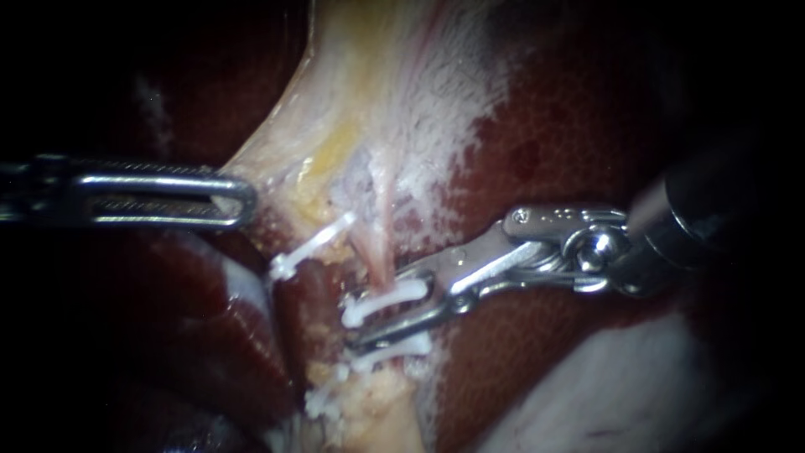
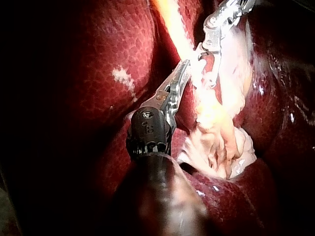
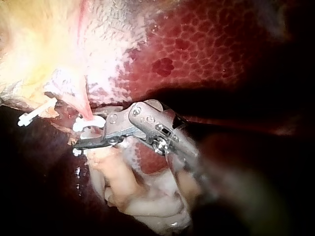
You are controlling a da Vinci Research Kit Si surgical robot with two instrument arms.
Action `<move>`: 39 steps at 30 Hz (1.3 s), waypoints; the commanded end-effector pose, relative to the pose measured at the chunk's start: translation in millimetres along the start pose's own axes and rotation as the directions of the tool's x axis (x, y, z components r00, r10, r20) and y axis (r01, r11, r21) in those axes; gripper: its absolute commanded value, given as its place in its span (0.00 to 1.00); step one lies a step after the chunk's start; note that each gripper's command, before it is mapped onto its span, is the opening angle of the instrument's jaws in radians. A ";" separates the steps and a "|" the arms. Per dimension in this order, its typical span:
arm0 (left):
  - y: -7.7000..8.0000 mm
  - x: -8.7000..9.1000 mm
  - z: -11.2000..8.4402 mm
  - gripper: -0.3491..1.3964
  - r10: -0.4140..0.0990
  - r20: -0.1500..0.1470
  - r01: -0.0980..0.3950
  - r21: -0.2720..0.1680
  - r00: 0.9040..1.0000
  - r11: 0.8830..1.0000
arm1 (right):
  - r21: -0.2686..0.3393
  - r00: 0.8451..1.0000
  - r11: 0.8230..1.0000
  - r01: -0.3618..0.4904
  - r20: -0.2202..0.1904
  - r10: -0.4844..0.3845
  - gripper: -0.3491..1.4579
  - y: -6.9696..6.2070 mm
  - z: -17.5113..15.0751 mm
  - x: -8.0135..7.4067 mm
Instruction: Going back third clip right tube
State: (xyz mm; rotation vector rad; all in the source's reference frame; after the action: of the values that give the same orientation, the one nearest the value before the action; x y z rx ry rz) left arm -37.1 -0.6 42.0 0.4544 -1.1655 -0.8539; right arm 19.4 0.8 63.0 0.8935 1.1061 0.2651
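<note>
1. My right instrument (image 1: 386, 307) comes in from 3 o'clock in the endoscope view. Its two jaws stand apart with a clear gap between them, so they have let go.
2. A small white clip (image 1: 394, 296) lies in that gap, just past the middle toward 6 o'clock. I take it to be the third clip. It is pinched flat across the right tube (image 1: 377, 252), the thin pink string that runs down from 12 o'clock. The jaws sit on both sides of it but do not squeeze it.
3. A second clip (image 1: 394, 351) sits just under the lower jaw, so that jaw lies between two clips. A lowest clip (image 1: 323, 403) is near 6 o'clock. A far clip (image 1: 310, 246) sits off toward 9 o'clock.
4. My left instrument (image 1: 239, 201) comes in from 9 o'clock. Its jaws are pressed together. They seem to pinch the edge of the pale tissue (image 1: 360, 101) and pull it tight, but the tip is dim, so I am not fully sure.
5. The dark red liver (image 1: 587, 126) lies all around.
6. The clip looks to be on and let go, so the step in hand is the going back.
7. The next move calls for the right instrument to slide straight out toward 3 o'clock, the way its shaft points. The jaws should stay wide until they are past the clip. The lower jaw must not hook the second clip or tug the tube. The left instrument should hold steady.
</note>
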 end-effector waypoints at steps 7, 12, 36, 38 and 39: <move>0.0 0.0 0.0 0.00 0.000 0.000 0.000 0.000 1.000 1.000 | -0.039 0.995 0.995 0.096 -0.006 -0.096 0.50 -0.1 -0.6 0.6; -0.1 0.0 -0.1 0.00 0.000 0.000 0.000 0.000 1.000 1.000 | -0.111 0.990 0.984 0.140 -0.017 -0.143 0.52 -0.4 -1.9 1.0; 0.8 0.2 -0.1 0.00 0.001 0.000 -0.001 0.000 1.000 1.000 | -0.196 0.978 0.960 0.200 -0.014 -0.207 0.52 -5.0 -10.7 -0.2; 0.9 0.3 -0.2 0.00 0.001 0.000 -0.001 0.000 1.000 1.000 | -0.194 0.978 0.961 0.199 -0.014 -0.206 0.52 -5.3 -11.1 -0.2; 1.0 0.3 -0.2 0.00 0.001 0.001 -0.001 -0.003 1.000 1.000 | -0.192 0.977 0.960 0.205 -0.013 -0.211 0.52 -5.5 -11.3 -0.2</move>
State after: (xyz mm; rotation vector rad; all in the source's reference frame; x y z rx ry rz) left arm -36.5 -0.2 42.9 0.4524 -1.1646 -0.8539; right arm 8.2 2.7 57.2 0.6012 1.1754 0.2070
